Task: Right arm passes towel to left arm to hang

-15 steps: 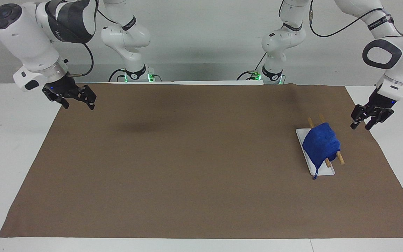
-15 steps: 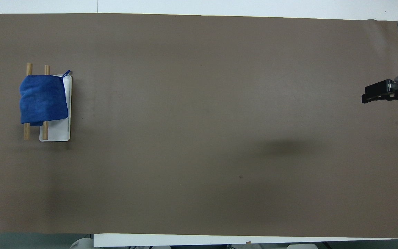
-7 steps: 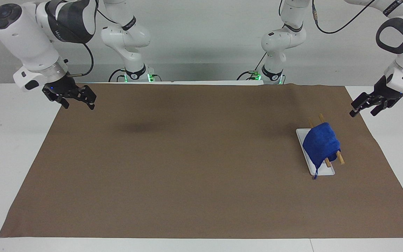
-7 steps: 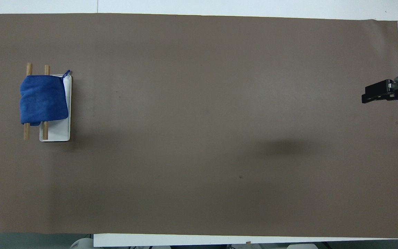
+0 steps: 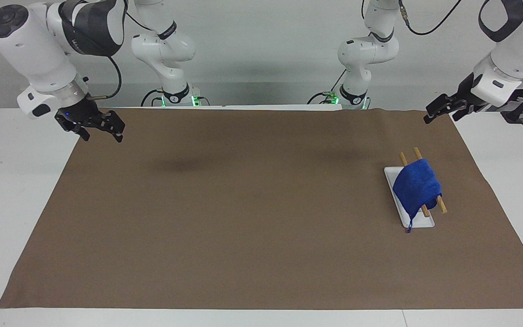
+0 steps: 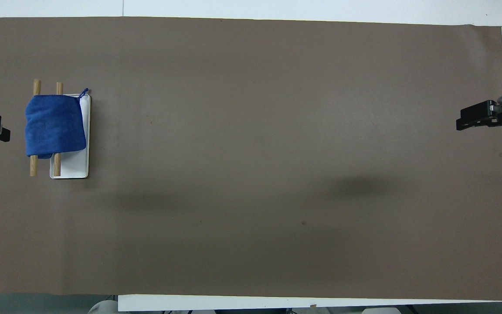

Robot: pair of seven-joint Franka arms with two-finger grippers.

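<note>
High facing camera, steep overhead camera, both covering brown mat (image 5: pixel 243 204)

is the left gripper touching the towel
Apart. The facing view shows the left gripper raised clear of the towel, with bare brown mat between them.

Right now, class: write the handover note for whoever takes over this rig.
Left claw: open, empty, raised over the brown mat's corner at the left arm's end.
Right claw: open, empty, waiting over the mat's edge at the right arm's end.
Towel: draped over the two wooden rods of the rack, on its white base.
Done: pass and hanging.
Left: apparently nothing; neither claw touches the towel.
</note>
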